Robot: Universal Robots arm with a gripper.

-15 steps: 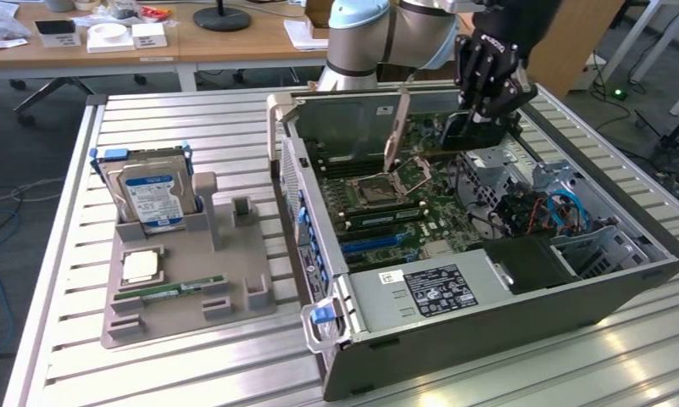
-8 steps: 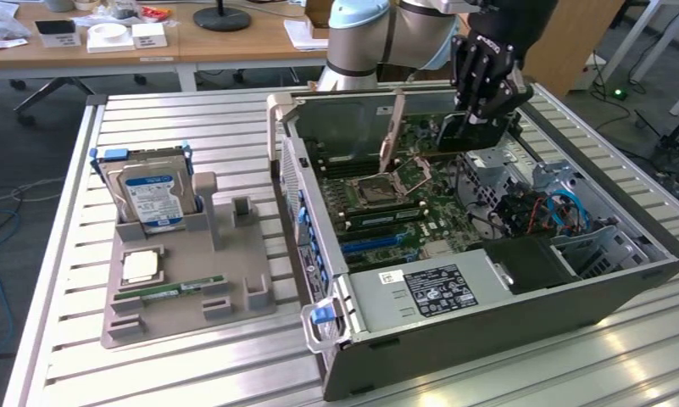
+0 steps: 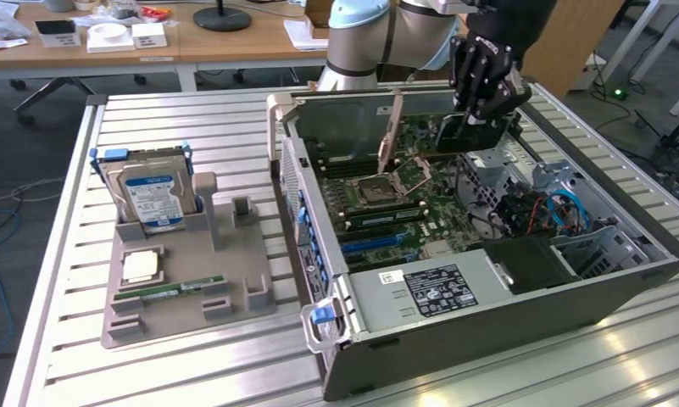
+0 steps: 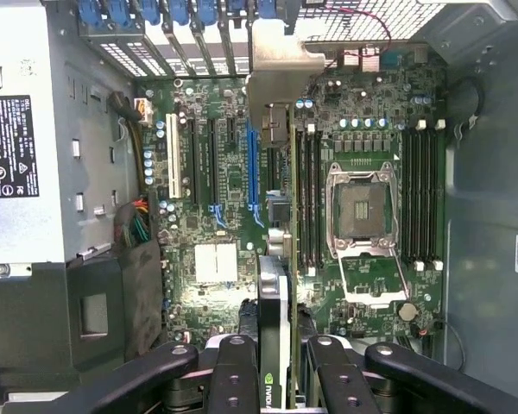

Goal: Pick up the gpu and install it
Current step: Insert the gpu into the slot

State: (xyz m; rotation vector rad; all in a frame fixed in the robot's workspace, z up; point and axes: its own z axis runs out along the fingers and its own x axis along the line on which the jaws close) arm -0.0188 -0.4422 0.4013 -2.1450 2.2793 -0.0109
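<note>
The gpu (image 3: 471,136) hangs on edge over the motherboard (image 3: 424,208), around one o'clock in the exterior view, pinched in the narrow claw (image 3: 476,117). I'd square its lower edge along the blue slot (image 4: 252,172), then press evenly. Its contact edge is hidden underneath.

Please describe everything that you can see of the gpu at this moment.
The gpu is a thin, flat, dark card that looks like a rigid circuit board. It has a silvery metal bracket at one end and a green logo near the gripped end. The gripper holds it clamped on edge between its fingers. The card hangs over the motherboard inside the open computer case. Nothing but the fingers seems to touch it.
</note>
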